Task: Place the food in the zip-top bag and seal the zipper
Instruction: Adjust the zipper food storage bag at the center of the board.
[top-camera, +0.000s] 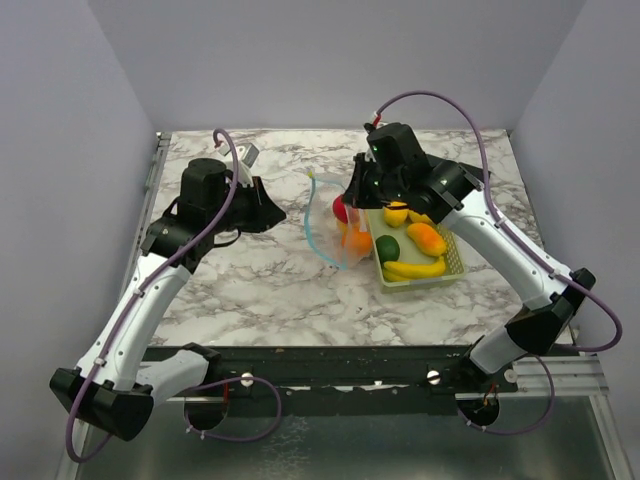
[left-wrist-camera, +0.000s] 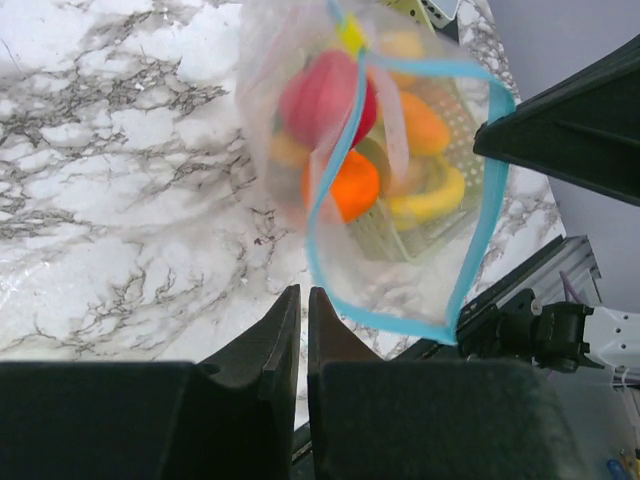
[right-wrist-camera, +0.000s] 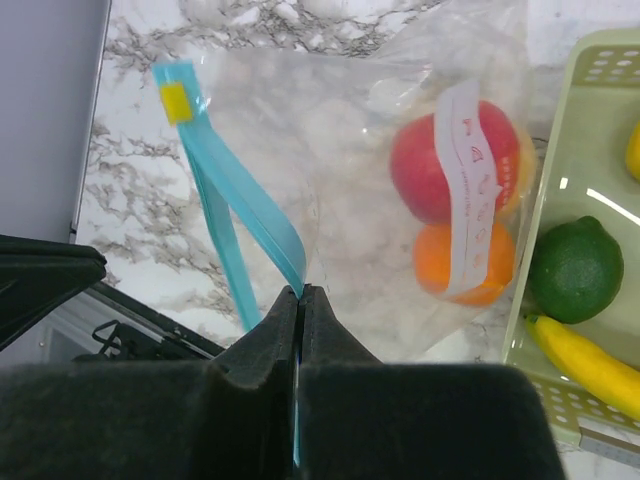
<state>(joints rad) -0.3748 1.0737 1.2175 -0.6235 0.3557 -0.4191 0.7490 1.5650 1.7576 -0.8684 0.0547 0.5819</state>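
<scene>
The clear zip-top bag (top-camera: 338, 245) hangs near the table's middle, its mouth gaping. Inside it lie a red fruit (right-wrist-camera: 420, 165) and an orange fruit (right-wrist-camera: 435, 265). My right gripper (right-wrist-camera: 301, 290) is shut on the light blue zipper (right-wrist-camera: 250, 205), holding the bag up from above (top-camera: 352, 195). My left gripper (left-wrist-camera: 303, 290) sits just left of the bag (top-camera: 280, 215). Its jaws stand a narrow slit apart with nothing between them, and the zipper strip (left-wrist-camera: 379, 319) runs just beyond its tips. More food, a banana (top-camera: 412, 268), a lime (top-camera: 388, 247) and orange-yellow pieces (top-camera: 427, 238), lies in the basket.
A pale yellow-green perforated basket (top-camera: 460, 265) stands right of the bag, touching or nearly touching it. A black rail (top-camera: 330, 365) runs along the table's near edge. Grey walls close in the left, right and far sides.
</scene>
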